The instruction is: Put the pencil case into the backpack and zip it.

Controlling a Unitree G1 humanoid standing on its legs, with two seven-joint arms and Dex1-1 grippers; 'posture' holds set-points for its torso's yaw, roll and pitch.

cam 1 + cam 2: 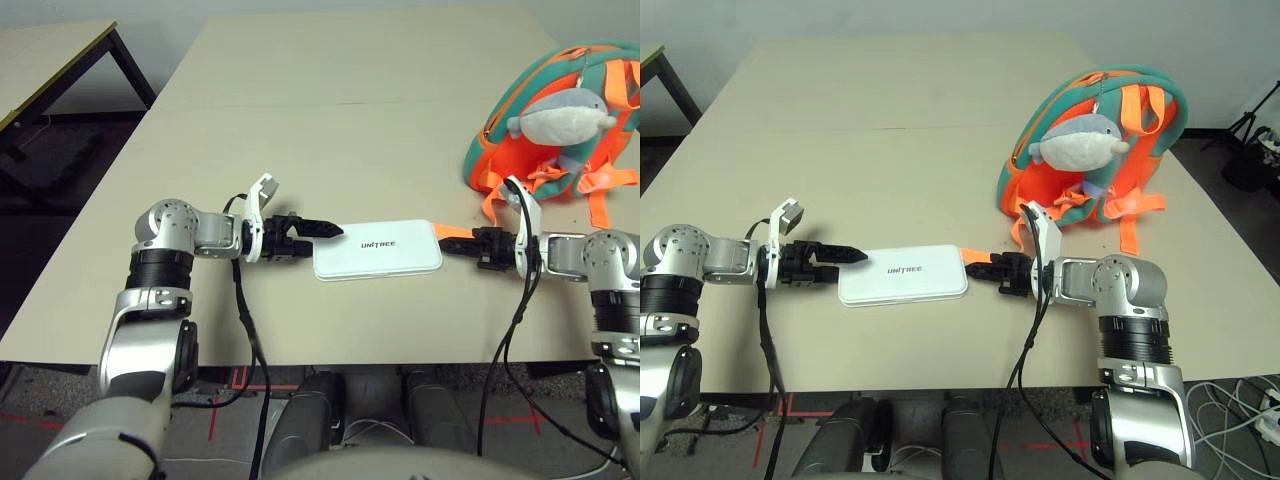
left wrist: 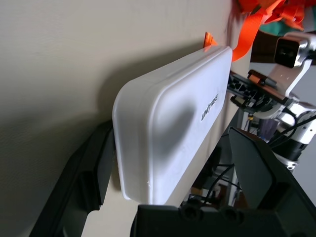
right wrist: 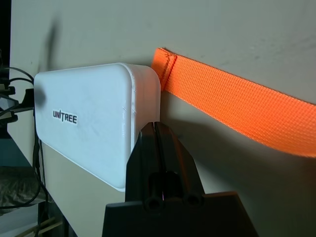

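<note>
Smooth white rounded pencil case (image 1: 378,261) (hard-looking), woven orange strap (image 3: 237,106), beige table (image 1: 330,120)

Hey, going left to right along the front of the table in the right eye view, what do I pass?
Left pincer, open → pencil case → loose end of an orange strap → right pincer, shut. The backpack stands farther back on the right.
</note>
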